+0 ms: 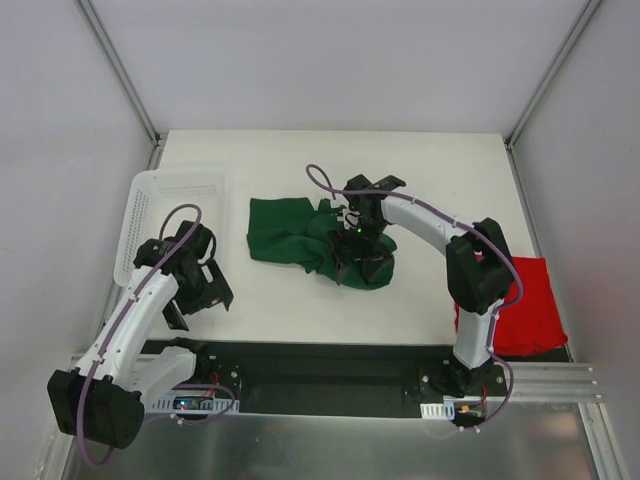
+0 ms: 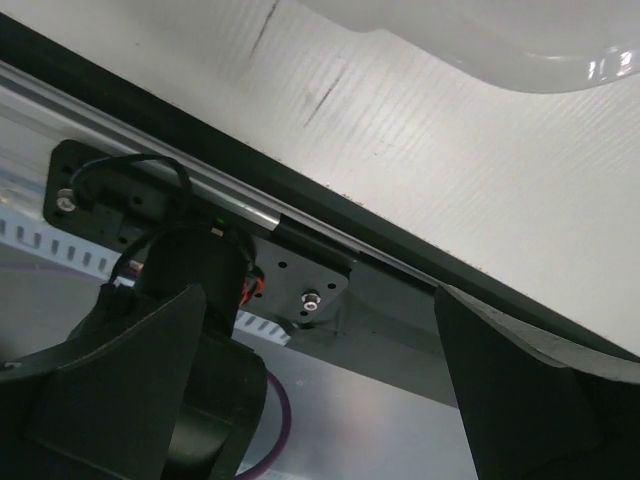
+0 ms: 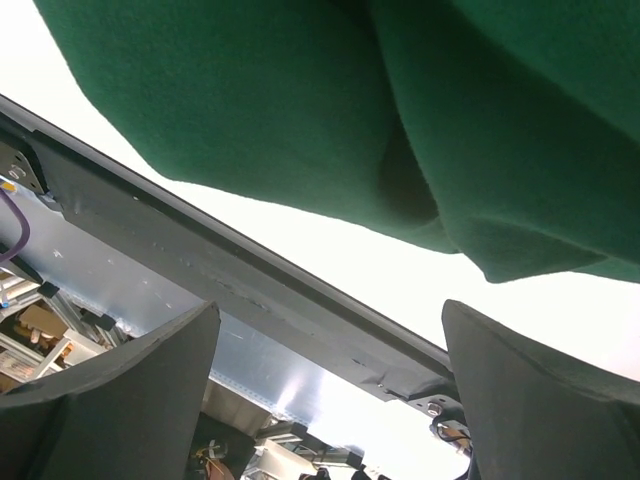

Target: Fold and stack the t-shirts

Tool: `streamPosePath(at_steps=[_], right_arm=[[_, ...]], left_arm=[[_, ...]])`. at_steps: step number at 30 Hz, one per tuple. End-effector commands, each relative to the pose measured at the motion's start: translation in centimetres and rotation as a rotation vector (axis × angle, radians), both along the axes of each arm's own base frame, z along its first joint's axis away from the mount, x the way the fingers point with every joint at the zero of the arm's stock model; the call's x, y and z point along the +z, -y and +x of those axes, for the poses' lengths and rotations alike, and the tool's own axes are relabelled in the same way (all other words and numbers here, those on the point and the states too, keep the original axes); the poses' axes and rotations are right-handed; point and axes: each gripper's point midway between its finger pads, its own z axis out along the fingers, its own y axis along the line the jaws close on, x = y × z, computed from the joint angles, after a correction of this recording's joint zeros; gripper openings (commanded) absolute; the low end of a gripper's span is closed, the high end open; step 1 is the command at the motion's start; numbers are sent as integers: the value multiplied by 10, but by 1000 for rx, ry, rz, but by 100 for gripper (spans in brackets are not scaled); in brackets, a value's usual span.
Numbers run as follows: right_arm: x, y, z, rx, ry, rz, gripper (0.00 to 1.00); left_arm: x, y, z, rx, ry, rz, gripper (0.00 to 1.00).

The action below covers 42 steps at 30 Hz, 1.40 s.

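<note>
Hovering over the bunched end of the green t-shirt [image 1: 283, 232], the right gripper [image 1: 354, 230] was released: in its wrist view both fingers [image 3: 130, 390] stood wide apart with nothing between them. Cloth filled the field just beyond the tips. Whether the tips touched the fabric could not be told.

- Shirt lay mid-table [image 1: 430, 170], long axis running side to side. Flat, smoother half stretched away to the right gripper's left; the crumpled, heaped half sat directly under and around it.
- Right arm was clearly the nearer one. It reached across from its base so that the tool was on the shirt's right end.
- Left gripper [image 1: 200, 290] was well apart from the shirt, drawn back toward its own base, jaws spread and empty in its wrist view. White basket [image 1: 150, 195] sat just beyond it on its outer side.
- Red t-shirt [image 1: 530, 300] lay folded to the right of the right gripper, beside that arm's base at the table's right edge.

Judgement: the green shirt was not yet folded. The coming move likely turned on the heap lying under the right tool while the flat end pointed toward the left arm, so a spread would mean pulling along that side-to-side axis, probably with the left arm coming in for the far end.
</note>
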Motion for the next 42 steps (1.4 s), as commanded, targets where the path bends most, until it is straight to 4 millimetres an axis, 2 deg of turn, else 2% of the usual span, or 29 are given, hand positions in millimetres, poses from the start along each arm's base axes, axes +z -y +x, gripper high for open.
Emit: streamPosePath(at_steps=[1, 5, 8, 9, 10, 12, 13, 14, 15, 16, 22, 25, 30, 35, 42], right_arm=[[8, -8, -4, 22, -6, 34, 96], [7, -4, -7, 20, -4, 32, 96], [8, 0, -9, 27, 6, 26, 96], [8, 2, -11, 30, 5, 25, 96], [7, 4, -13, 30, 4, 18, 96], [8, 6, -14, 34, 8, 20, 96], [8, 6, -15, 34, 11, 18, 96], [7, 8, -16, 37, 10, 15, 96], [8, 9, -17, 37, 12, 17, 96], [8, 10, -17, 36, 13, 14, 96], [7, 13, -19, 41, 18, 10, 96], [6, 14, -22, 42, 10, 9, 96], [4, 14, -22, 44, 6, 13, 96], [2, 12, -23, 44, -7, 16, 96], [6, 6, -24, 40, -24, 41, 96]], left_arm=[[-13, 19, 4, 48, -21, -84, 99], [-32, 20, 15, 62, -40, -97, 99], [-46, 14, 34, 113, -56, -148, 99], [-49, 6, 42, 161, -54, -167, 99], [-53, 8, 53, 178, -71, -215, 99], [-47, 7, 70, 193, -73, -240, 99], [-38, 8, 93, 186, -52, -255, 99], [-31, 8, 105, 182, -34, -264, 99], [-27, 4, 117, 184, -16, -241, 99], [-19, -1, 139, 183, 9, -227, 99], [-6, -12, 208, 159, 28, -213, 99], [-9, -25, 227, 148, 31, -151, 99], [-15, -46, 243, 121, 49, -53, 99], [-9, -66, 255, 83, 122, 50, 99], [-25, -77, 280, 106, 135, 11, 99]])
